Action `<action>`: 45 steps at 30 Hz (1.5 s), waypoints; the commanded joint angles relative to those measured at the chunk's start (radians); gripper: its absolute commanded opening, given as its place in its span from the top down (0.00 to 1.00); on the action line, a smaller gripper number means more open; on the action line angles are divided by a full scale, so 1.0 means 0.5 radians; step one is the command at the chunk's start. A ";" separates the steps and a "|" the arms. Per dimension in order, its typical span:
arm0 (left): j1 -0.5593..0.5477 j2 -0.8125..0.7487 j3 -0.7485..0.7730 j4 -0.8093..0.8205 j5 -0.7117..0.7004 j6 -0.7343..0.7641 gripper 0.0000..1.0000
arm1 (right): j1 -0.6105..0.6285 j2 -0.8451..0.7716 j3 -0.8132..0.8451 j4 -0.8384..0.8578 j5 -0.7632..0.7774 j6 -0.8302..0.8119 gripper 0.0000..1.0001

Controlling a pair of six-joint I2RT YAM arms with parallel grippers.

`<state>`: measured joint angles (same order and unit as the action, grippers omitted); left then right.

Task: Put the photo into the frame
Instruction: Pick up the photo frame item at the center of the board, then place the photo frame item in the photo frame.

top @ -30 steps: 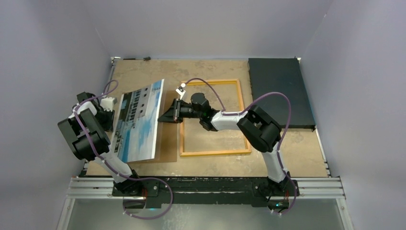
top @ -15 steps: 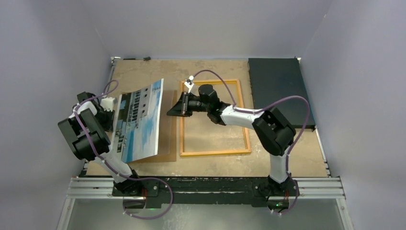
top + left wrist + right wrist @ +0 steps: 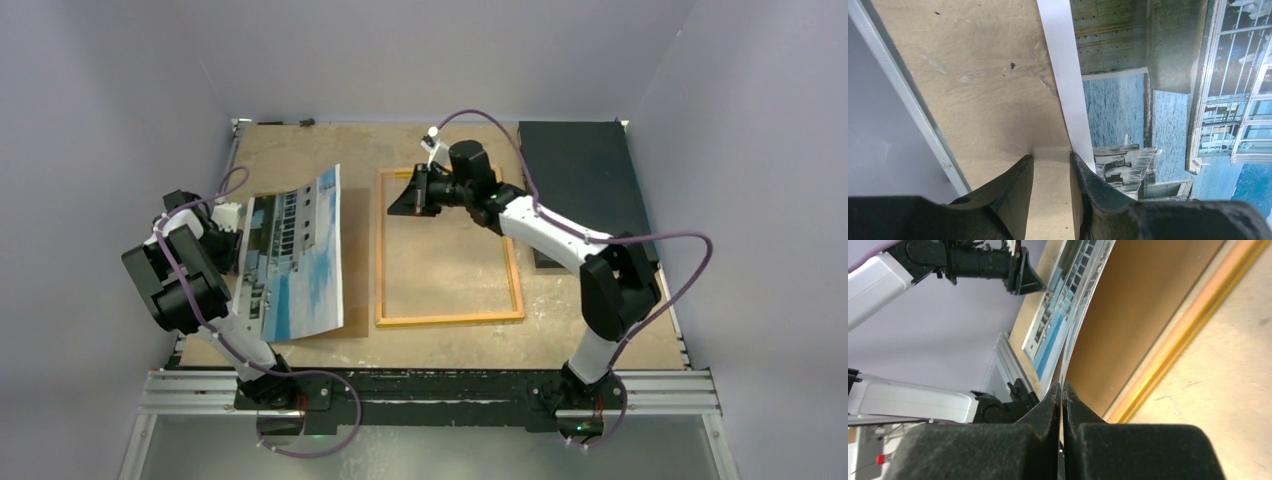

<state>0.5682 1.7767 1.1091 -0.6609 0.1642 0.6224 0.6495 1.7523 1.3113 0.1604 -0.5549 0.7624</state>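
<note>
Grip on the photo [image 3: 295, 255] is hard to read: left fingers [image 3: 1013, 185] stand narrowly parted, bare table [image 3: 300, 150] showing between them, the white margin against one. Brown backing board [image 3: 1133, 315] lies mostly hidden under the tilted photo, left of the frame [image 3: 450, 319]. Pale grey walls [image 3: 120, 80] box the tan table. Right arm [image 3: 550, 230] stretches long, right fingers [image 3: 1045, 410] pressed shut, empty, above the frame's far left corner.

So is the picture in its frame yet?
Not yet. Ready: the frame lies flat and empty, with the table showing through. In hand: the photo is low at the left gripper, its right edge raised, beside the frame. Left: laying it inside.
</note>
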 commanded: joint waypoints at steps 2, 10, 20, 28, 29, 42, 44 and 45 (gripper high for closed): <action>-0.026 0.023 0.111 -0.139 0.124 -0.005 0.65 | -0.087 -0.268 0.141 -0.425 0.098 -0.377 1.00; -0.035 -0.049 0.379 -0.354 0.196 -0.044 0.22 | -0.303 -0.467 0.023 -0.746 0.186 -0.584 1.00; -0.451 -0.182 0.288 -0.335 0.134 -0.169 0.17 | -0.455 -0.409 -0.007 -1.120 0.657 -0.800 1.00; -0.709 -0.103 0.162 -0.257 0.085 -0.268 0.21 | -0.455 -0.295 0.087 -1.381 1.045 -0.922 1.00; -0.747 -0.114 0.155 -0.247 0.079 -0.278 0.21 | -0.455 -0.293 0.080 -1.385 1.088 -0.924 1.00; -1.215 -0.058 0.330 -0.263 0.112 -0.494 0.20 | -0.455 -0.143 0.101 -1.450 1.357 -0.908 1.00; -1.267 -0.042 0.350 -0.255 0.121 -0.518 0.20 | -0.455 -0.142 0.096 -1.456 1.388 -0.908 1.00; -1.293 -0.036 0.351 -0.244 0.122 -0.533 0.20 | -0.455 -0.145 0.090 -1.454 1.392 -0.911 1.00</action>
<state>-0.0383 1.7420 1.2411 -0.7994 0.2077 0.4076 0.4206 1.6897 1.3239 -0.5289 0.0631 0.3351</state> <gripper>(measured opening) 0.801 0.005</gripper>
